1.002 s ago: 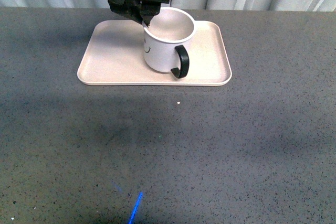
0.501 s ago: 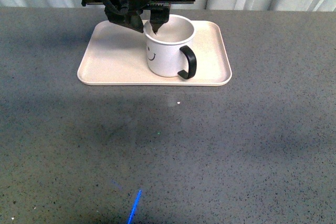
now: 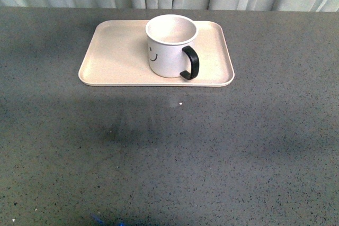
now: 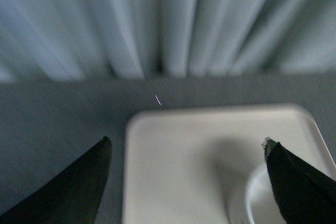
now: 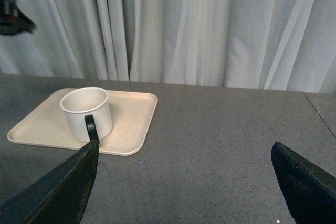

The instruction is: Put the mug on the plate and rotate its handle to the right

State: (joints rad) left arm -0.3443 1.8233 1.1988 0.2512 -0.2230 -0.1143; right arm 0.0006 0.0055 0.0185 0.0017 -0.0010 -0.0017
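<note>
Both the left gripper [image 4: 187, 141] and the right gripper [image 5: 185, 144] are held open and empty, since the mug [image 3: 167, 51] is already stood upright on the plate [image 3: 116, 51] with the handle [image 3: 192, 62] turned rightward, so no grip is judged needed.

Soft, even light is falling on the tabletop [image 3: 169, 152] in the front view, and big dim patches are lying across it. The mug [image 3: 170, 51] is looking sharp there, throwing only a faint shadow on the plate [image 3: 116, 51]. The left wrist view is looking blurry and smeared. The curtain [image 4: 157, 24] is all fuzzy, and a soft grey shadow is sitting beside the mug. The right wrist view is looking sharper and brighter, and its curtain is glowing white.
</note>
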